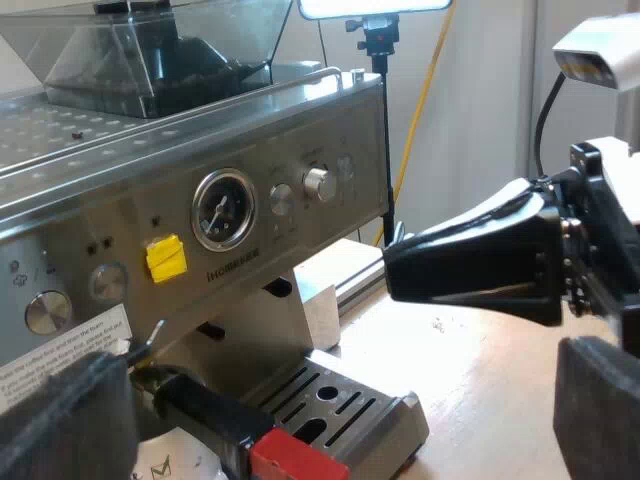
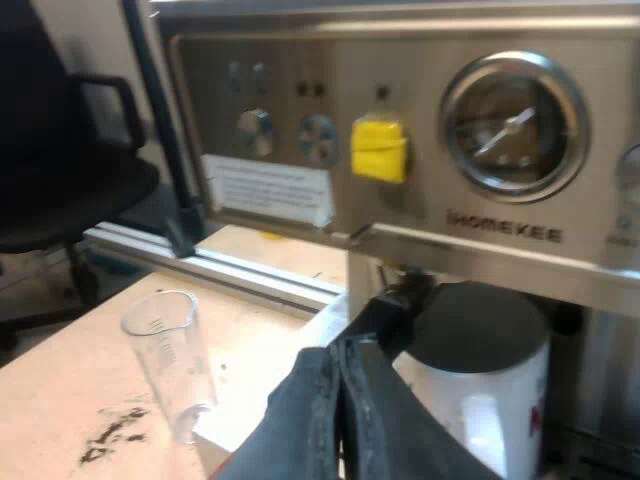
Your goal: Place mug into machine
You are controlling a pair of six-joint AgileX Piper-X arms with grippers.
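The white mug (image 2: 495, 400) with a dark inside stands on the espresso machine's drip tray, below its gauge. My right gripper (image 2: 340, 395) has its fingers pressed together away from the mug, shut on nothing. From the left wrist, the right gripper (image 1: 392, 272) is in the air off the machine's front (image 1: 250, 130), above table level. My left gripper (image 1: 345, 400) stands open near the drip tray (image 1: 390, 425). The holder's dark handle with its red end (image 1: 297, 458) juts out from the machine between its fingers.
A bean hopper (image 1: 150, 50) tops the machine. An empty measuring glass (image 2: 165, 350) stands on the wooden table near the machine's base. A black office chair (image 2: 60, 180) sits beyond the table edge. A light stand (image 1: 380, 30) rises behind the machine.
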